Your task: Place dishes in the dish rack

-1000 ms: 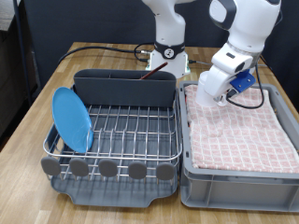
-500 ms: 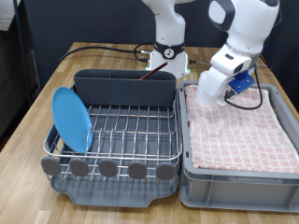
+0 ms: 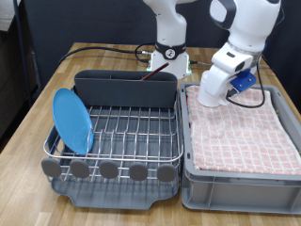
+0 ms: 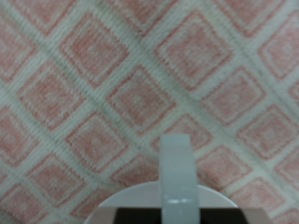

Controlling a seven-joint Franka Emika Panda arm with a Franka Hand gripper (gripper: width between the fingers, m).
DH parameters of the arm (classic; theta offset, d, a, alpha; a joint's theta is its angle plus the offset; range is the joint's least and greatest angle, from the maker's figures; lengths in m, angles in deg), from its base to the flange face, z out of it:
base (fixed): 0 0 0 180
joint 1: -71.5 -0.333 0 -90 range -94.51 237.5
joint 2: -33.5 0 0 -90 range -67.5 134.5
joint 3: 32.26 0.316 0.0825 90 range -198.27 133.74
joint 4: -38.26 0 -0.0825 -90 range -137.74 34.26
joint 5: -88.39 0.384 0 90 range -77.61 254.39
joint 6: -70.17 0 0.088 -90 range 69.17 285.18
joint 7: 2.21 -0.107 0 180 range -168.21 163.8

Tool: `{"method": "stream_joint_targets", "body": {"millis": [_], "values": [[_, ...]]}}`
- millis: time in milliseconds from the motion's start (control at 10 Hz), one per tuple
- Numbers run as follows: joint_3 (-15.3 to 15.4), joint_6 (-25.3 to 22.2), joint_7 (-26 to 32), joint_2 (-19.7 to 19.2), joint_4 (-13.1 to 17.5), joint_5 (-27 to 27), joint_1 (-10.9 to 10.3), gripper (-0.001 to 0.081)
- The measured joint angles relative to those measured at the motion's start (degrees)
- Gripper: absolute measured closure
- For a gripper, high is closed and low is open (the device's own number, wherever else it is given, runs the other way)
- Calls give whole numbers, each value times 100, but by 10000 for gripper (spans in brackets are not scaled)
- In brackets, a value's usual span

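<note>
The dark grey dish rack [image 3: 113, 141] stands at the exterior view's left. The light-blue plate [image 3: 71, 120] stands on edge in its wire grid at the left side. The reddish-brown wooden spoon [image 3: 156, 76] leans in the tall cutlery box [image 3: 127, 90]. My gripper [image 3: 220, 85] is shut on the white mug [image 3: 209, 92] and holds it over the pink checked towel's far left corner. The wrist view shows the mug's handle [image 4: 176, 168] and rim close up against the towel; my fingertips show at the bottom edge.
The grey bin [image 3: 240, 174] with the pink checked towel [image 3: 240, 132] fills the exterior view's right, right beside the rack. A second robot base [image 3: 169, 56] and black cables lie behind the rack. The wooden table's edge runs along the left.
My gripper has closed on the mug. The plate and spoon have not moved.
</note>
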Motion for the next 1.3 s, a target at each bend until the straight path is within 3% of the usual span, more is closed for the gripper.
{"method": "stream_joint_targets", "body": {"millis": [500,900,1300], "values": [[-253,-811,-40,675,493,213,39,738],[-516,-1602,-478,656,1241,355,207,738],[-621,-1237,-476,472,1338,313,261,738]]}}
